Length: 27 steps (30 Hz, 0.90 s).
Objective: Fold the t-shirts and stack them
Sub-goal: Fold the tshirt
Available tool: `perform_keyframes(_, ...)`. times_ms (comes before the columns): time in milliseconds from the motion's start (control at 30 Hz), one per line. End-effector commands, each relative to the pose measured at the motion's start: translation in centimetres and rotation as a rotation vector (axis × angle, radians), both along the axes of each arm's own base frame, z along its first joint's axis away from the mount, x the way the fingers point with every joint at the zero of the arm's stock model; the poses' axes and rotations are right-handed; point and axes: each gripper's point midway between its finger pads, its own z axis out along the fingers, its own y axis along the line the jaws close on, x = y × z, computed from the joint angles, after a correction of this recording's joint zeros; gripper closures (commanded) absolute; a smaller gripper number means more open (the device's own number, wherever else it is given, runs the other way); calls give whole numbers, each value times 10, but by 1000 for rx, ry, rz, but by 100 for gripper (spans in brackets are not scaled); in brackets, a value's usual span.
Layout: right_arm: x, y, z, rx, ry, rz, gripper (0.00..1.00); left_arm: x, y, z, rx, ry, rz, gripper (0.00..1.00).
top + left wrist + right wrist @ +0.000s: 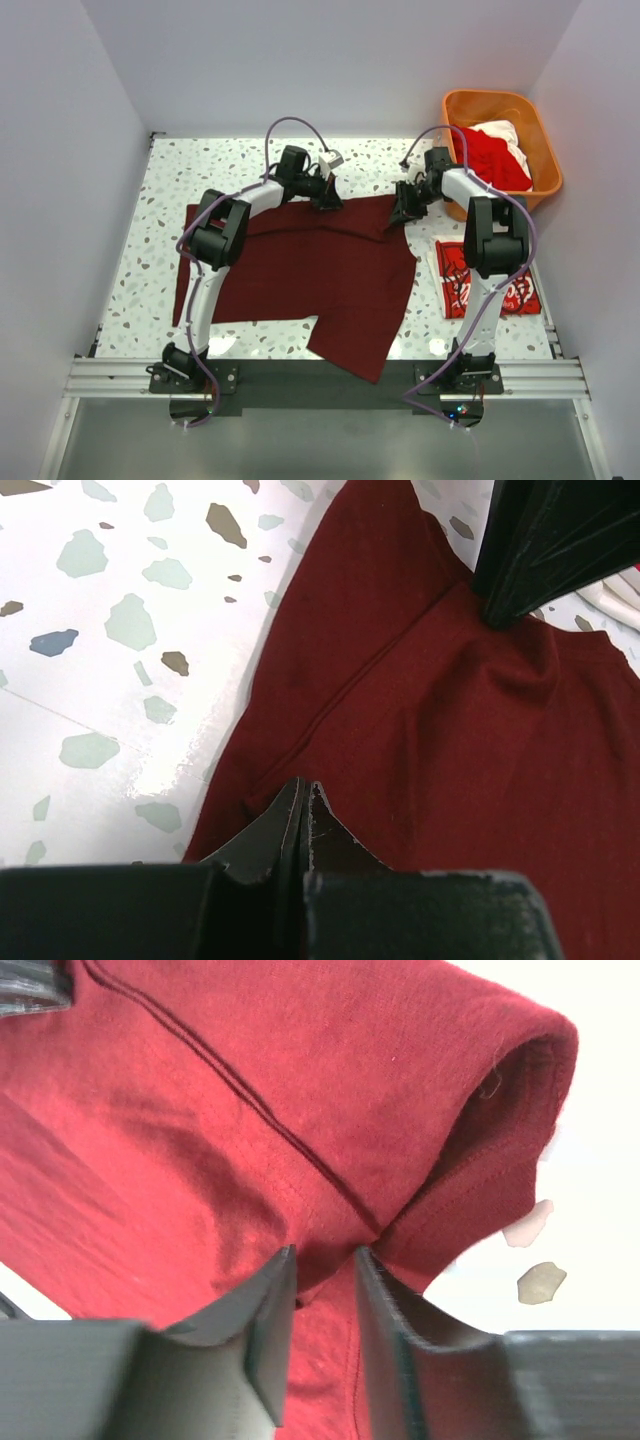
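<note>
The maroon t-shirt (320,270) lay spread across the frame's centre, long axis left to right, one sleeve pointing down. The left gripper (304,792), fingers pressed together, pinched its upper edge. The right gripper (322,1260), barely parted, was closing on the upper-right sleeve.

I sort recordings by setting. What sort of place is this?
Probably a robot lab cell, not a home: plain white walls box in a speckled table bearing a maroon t-shirt, and the left arm and right arm are bolted to a metal rail.
</note>
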Motion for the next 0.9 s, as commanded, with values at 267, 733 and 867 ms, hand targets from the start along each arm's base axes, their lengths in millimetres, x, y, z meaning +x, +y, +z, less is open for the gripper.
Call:
perform_keyframes(267,13,4,29,32,-98,7,95,-5,-5,56,-70,-126,-46,100)
perform_keyframes(733,-15,20,57,123,-213,221,100,-49,7,82,-104,-209,-158,100)
perform_keyframes(867,-37,25,58,138,-212,316,100,-65,14,77,-80,-204,-190,100)
